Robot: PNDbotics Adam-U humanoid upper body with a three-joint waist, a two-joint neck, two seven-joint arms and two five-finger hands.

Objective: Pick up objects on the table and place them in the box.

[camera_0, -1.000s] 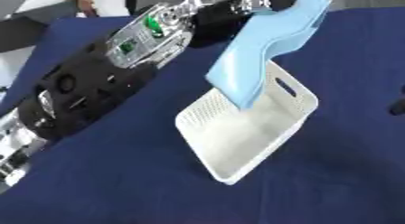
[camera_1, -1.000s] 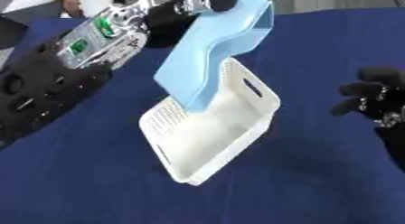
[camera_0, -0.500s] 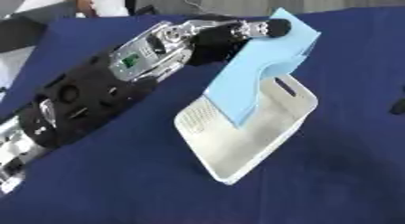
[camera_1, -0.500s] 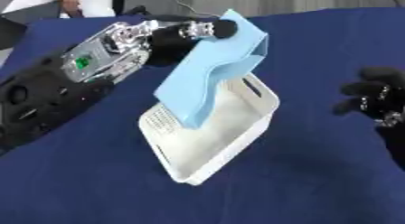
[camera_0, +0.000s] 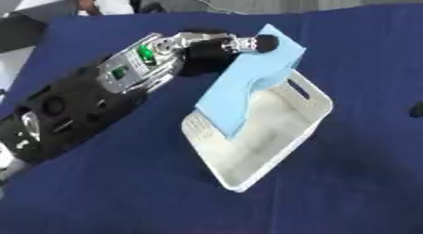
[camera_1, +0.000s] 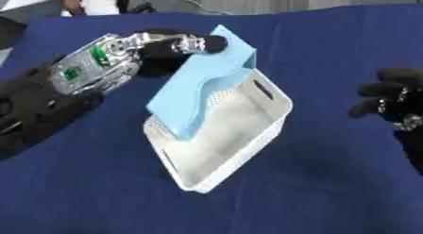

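A light blue curved scoop-like object (camera_0: 248,84) is held with its lower end just above the white perforated box (camera_0: 281,146) and its upper end above the box's far rim. My left hand (camera_0: 227,44) is shut on the top end of the blue object, the arm reaching in from the lower left. My right hand (camera_1: 395,105) hovers at the right edge over the cloth, fingers relaxed and holding nothing.
A dark blue cloth (camera_0: 107,190) covers the table. The box lies askew in the middle. A person's sleeve (camera_0: 107,2) shows at the far left edge, away from the objects.
My left hand has lowered the blue object so that its bottom end is now just above the box. The right hand has stayed in place.
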